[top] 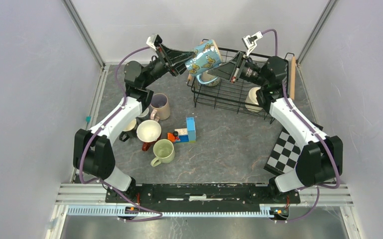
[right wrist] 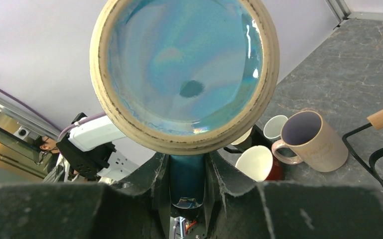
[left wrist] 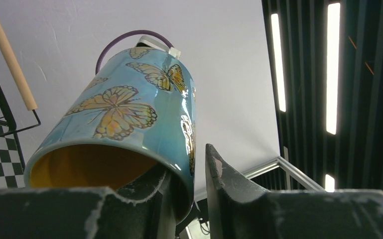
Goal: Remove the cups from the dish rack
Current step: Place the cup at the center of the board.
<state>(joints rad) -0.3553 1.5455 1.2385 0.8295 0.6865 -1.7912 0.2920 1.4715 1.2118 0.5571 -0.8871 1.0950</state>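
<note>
Dish rack (top: 219, 95): back right of the table (top: 229, 144), a cream cup (top: 252, 98) inside it.
Unloaded cups (top: 148, 131): clustered on the table's left side, near the toy blocks (top: 187, 130).
Butterfly mug (top: 204, 57): in the air, tilted, over the rack's left end, between both grippers.
Right gripper (right wrist: 187, 164): narrow, pinching the mug's handle.
Left gripper (left wrist: 187, 172): 1 finger inside the rim, 1 outside; I cannot tell if it grips.
</note>
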